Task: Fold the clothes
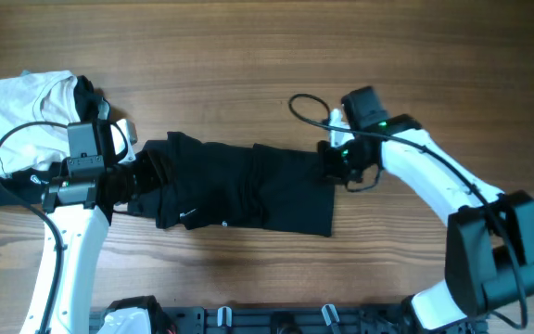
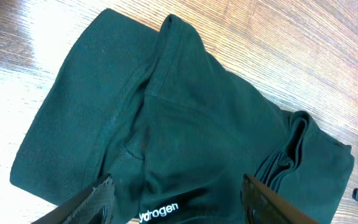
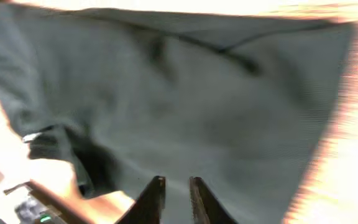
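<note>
Under my left claw: left claw (image 2: 178, 183) hangs right over the shirt (image 2: 185, 112), fingers (image 2: 101, 193) spread wide apart, with dark cloth filling the space between them.
Logo: white logo (image 2: 159, 211) lettering on the cloth, down between my left fingers, low in the left wrist view.
Folds by the left claw: a seam ridge runs up the middle, and layered folds bunch on the right side of that view.
Right claw: right claw (image 3: 176, 182) is low over the shirt too, fingers (image 3: 151, 196) nearly together with just a slim gap. That view is blurred, so I cannot tell whether cloth is caught there.
Shirt from overhead: black, lying as a long band across the middle of the table (image 1: 248, 56). It is rumpled and bunched at my left end, flatter with a squared corner at my right end.
Claws on the shirt: left one at the left end, right one at the upper right edge, so one at each end.
Far left corner: white garment (image 1: 21, 102), folded, beyond my left arm and apart from the shirt.
</note>
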Robot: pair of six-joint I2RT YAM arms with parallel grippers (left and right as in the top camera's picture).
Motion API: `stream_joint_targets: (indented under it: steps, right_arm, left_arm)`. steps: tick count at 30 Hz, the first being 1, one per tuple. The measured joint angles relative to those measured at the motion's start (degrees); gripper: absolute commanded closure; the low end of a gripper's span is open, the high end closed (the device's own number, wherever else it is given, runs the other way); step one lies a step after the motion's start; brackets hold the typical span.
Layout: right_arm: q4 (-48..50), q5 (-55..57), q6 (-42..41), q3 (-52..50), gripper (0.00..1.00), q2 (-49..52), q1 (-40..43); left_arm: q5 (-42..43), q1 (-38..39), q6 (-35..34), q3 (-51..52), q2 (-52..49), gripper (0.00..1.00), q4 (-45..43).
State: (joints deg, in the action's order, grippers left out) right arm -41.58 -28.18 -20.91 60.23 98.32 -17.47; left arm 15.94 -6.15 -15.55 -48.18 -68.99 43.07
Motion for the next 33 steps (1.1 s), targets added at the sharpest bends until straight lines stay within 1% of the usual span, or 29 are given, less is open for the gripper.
stream_joint_targets:
  steps: [1, 3, 5, 6, 7, 8, 10, 11, 13, 14, 15, 18, 21, 22, 23, 24, 25, 26, 28, 30, 33]
  right_arm:
    - [-0.5, 2.5, 0.5, -0.6, 0.28, 0.0, 0.1]
    - [-1.7, 7.9, -0.3, -2.6, 0.25, 0.0, 0.0]
    - [-1.7, 10.4, -0.7, -4.1, 0.25, 0.0, 0.1]
    - [-1.6, 12.2, -0.9, -5.4, 0.3, 0.0, 0.2]
    - [-1.4, 13.0, -0.9, -5.8, 0.39, 0.0, 0.3]
    - [-0.5, 12.9, -0.6, -5.9, 0.44, 0.0, 0.3]
    - [1.8, 10.9, 1.5, -6.0, 0.51, 0.0, 0.5]
    - [3.0, 9.0, 3.1, -6.0, 0.57, 0.0, 0.5]
    - [3.5, 6.9, 4.8, -6.0, 0.73, 0.0, 0.5]
    - [3.6, 6.5, 5.9, -6.0, 0.89, 0.0, 0.5]
    - [3.7, 5.9, 6.3, -6.0, 0.96, 0.0, 0.5]
    - [4.1, 7.0, 7.1, -6.0, 0.96, 0.0, 0.4]
    - [4.1, 15.1, 3.9, -6.0, 0.96, 0.0, 1.2]
    - [3.8, 18.0, 2.6, -5.9, 0.96, 0.0, 3.1]
    - [3.5, 19.6, 2.0, -5.7, 0.86, 0.0, 5.0]
    - [3.3, 21.2, 1.4, -5.4, 0.72, 0.0, 7.6]
    - [3.3, 22.0, 0.7, -4.7, 0.65, 0.0, 10.7]
    - [3.1, 22.0, 1.0, -4.0, 0.62, 0.0, 13.1]
    - [3.0, 20.1, 2.2, -2.3, 0.6, 0.0, 17.6]
    - [2.3, 16.3, 3.6, -1.0, 0.61, -0.4, 19.5]
    - [1.2, 8.7, 6.5, -0.8, 0.74, -3.3, 19.0]
  left_arm:
    - [0.0, 0.0, 0.0, 0.0, 0.0, 0.35, 0.0]
    - [0.0, 0.0, 0.0, 0.0, 0.0, 0.35, 0.0]
    - [0.0, 0.0, 0.0, 0.0, 0.0, 0.35, 0.0]
    - [0.0, 0.0, 0.0, 0.0, 0.0, 0.35, 0.0]
    - [0.0, 0.0, 0.0, 0.0, 0.0, 0.35, 0.0]
    - [0.0, 0.0, 0.0, 0.0, 0.0, 0.35, 0.0]
    - [0.0, 0.0, 0.0, 0.0, 0.0, 0.35, 0.0]
    - [0.0, 0.0, 0.0, 0.0, 0.0, 0.35, 0.0]
    - [0.0, 0.0, 0.0, 0.0, 0.0, 0.35, 0.0]
    - [0.0, 0.0, 0.0, 0.0, 0.0, 0.34, 0.0]
    - [0.0, 0.0, 0.0, 0.0, 0.0, 0.35, 0.0]
    - [0.0, 0.0, 0.0, 0.0, 0.0, 0.35, 0.0]
    - [0.0, 0.0, 0.0, 0.0, 0.0, 0.34, 0.0]
    - [0.0, 0.0, 0.0, 0.0, 0.0, 0.34, 0.0]
    - [0.0, 0.0, 0.0, 0.0, 0.0, 0.32, 0.0]
    - [0.0, 0.0, 0.0, 0.0, 0.0, 0.31, 0.0]
    - [0.0, 0.0, 0.0, 0.0, 0.0, 0.3, 0.0]
    - [0.0, 0.0, 0.0, 0.0, 0.0, 0.29, 0.0]
    - [0.0, 0.0, 0.0, 0.0, 0.0, 0.28, 0.0]
    - [0.0, 0.0, 0.0, 0.0, 0.0, 0.28, -0.1]
    - [0.0, 0.0, 0.0, 0.0, -0.1, 0.28, -0.2]
